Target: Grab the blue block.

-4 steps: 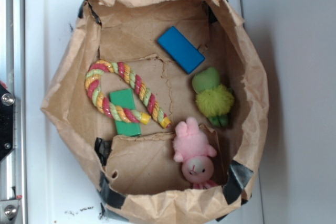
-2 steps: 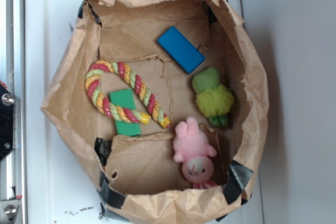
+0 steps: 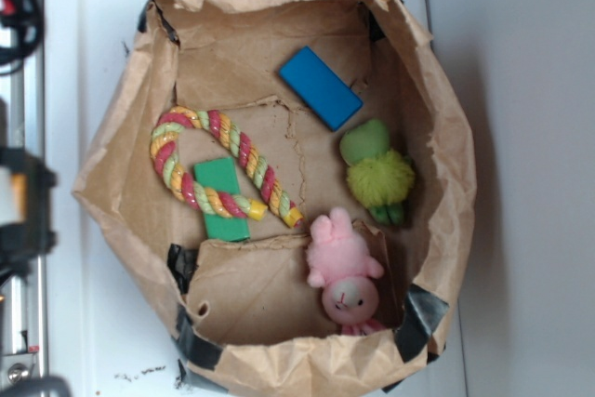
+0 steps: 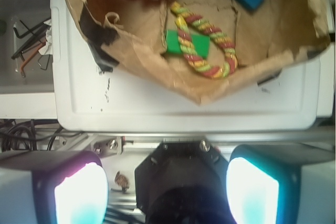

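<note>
Stage: barely begun, nothing grasped | jaws: spread wide, empty, well outside the bag (image 3: 446,146) | blue block (image 3: 320,86) flat at the bag's far end, untouched, near green toy (image 3: 376,172) | left: reach in, descend, pinch.

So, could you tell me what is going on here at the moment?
A WidowX arm is setting out to grab the blue block, which lies untouched in a brown paper-lined bin with a green block, a rope toy and two plush toys. The gripper is open and empty, outside the bin above the white tray's edge.
</note>
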Action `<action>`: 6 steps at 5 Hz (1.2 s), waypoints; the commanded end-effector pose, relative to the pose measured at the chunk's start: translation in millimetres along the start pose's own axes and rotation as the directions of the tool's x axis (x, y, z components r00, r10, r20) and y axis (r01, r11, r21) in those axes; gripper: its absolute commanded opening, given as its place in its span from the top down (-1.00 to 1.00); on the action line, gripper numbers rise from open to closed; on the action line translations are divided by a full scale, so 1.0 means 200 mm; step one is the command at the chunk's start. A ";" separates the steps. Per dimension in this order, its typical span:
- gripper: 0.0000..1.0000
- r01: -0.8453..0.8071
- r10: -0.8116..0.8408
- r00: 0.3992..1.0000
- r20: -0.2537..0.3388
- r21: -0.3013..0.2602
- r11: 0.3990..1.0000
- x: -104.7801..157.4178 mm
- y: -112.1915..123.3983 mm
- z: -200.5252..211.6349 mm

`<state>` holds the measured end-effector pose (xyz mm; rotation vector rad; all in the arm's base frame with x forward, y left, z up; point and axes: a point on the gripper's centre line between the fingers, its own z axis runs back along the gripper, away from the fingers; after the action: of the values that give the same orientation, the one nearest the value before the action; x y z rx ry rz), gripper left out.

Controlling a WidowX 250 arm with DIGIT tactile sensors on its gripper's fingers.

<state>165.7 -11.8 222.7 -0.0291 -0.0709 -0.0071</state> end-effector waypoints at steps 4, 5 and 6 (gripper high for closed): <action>-1.00 0.773 -0.774 0.632 0.040 -0.105 0.626 0.24 -0.08 -0.11; -1.00 0.792 -0.782 0.610 0.127 -0.121 0.598 0.22 -0.12 -0.06; -1.00 0.792 -0.782 0.610 0.127 -0.121 0.598 0.22 -0.12 -0.06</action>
<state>213.4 -32.6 203.3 -0.1854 -0.0946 -0.9150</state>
